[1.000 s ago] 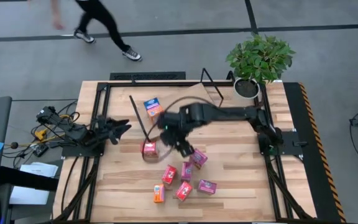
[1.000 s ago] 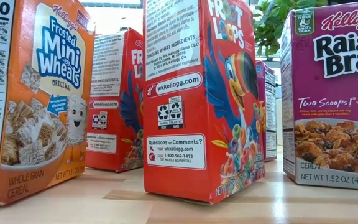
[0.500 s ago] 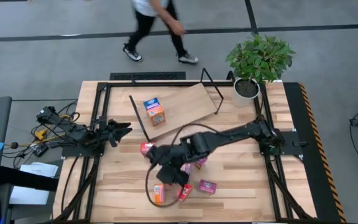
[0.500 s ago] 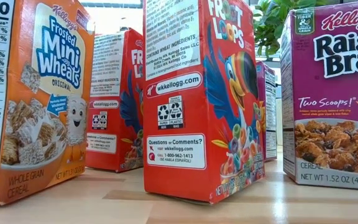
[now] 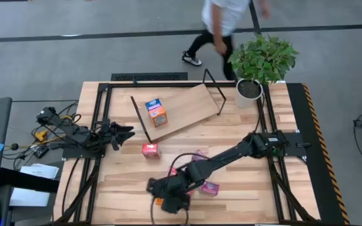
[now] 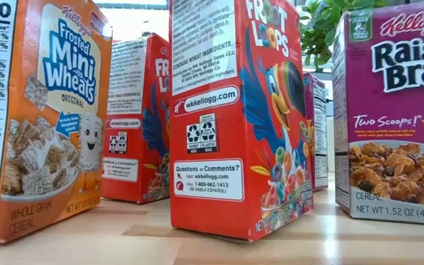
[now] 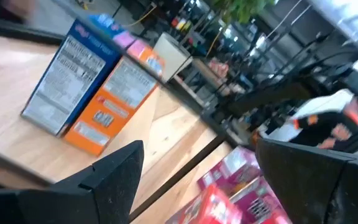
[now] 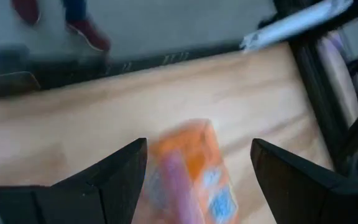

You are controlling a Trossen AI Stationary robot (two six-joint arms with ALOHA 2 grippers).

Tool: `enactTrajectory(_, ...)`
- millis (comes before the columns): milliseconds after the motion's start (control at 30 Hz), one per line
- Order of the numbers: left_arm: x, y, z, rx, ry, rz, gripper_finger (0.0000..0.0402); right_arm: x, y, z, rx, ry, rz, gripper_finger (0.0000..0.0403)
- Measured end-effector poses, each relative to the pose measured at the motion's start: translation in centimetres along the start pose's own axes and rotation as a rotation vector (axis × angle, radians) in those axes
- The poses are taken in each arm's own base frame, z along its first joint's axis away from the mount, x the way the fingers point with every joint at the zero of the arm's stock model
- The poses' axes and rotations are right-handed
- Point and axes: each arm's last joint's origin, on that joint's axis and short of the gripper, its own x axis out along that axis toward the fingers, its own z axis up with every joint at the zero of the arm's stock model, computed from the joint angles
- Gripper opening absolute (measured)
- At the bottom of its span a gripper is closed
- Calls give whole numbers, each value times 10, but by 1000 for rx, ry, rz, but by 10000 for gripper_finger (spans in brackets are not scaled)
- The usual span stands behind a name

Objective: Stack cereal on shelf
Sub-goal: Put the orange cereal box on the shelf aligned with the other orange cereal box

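**Right hand poised over the orange box, shelf holding two boxes so far**

The right hand (image 5: 168,199) is seen stretched far out from its base, at the near edge of the surface (image 5: 244,188), well apart from the shelf (image 5: 187,110). Its fingers are held apart, and in the right wrist view an orange cereal box (image 8: 194,168) is framed between them, just ahead and not yet clamped. The box's long axis appears to run roughly in line with the reach of the arm, though blur leaves this uncertain. The coming grasp is judged to turn on that alignment: the fingers must straddle the narrow sides.

On the shelf, one blue and one orange box (image 5: 156,112) are already set. A red box (image 5: 150,150) is left just off the shelf's lower edge, and pink boxes (image 5: 208,188) are clustered farther from the shelf, beside the right arm.

The left hand (image 5: 123,133) is parked beside the shelf's left end, fingers apart, nearer the red box than the right hand is.
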Motion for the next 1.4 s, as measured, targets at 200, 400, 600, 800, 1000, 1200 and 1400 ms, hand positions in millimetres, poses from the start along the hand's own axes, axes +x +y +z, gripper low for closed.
enactTrajectory(200,0,1,-1,10,7,7,300,10,0,-10,-42,53,-13,311)
enactTrajectory(400,0,1,-2,13,10,10,300,11,-1,-21,-48,132,2,311)
enactTrajectory(600,0,2,-2,-17,9,14,300,8,-5,-26,103,195,-54,311)
enactTrajectory(800,0,1,-2,-55,12,10,300,-15,-11,-17,399,203,-145,311)
enactTrajectory(1000,0,1,-2,-88,12,10,300,-31,-10,-4,851,166,-264,311)
enactTrajectory(1200,0,1,-2,-89,13,10,300,-22,-4,6,1146,120,-481,310)
enactTrajectory(1400,0,0,-3,-73,57,-43,300,-12,-6,1,1337,66,-609,311)
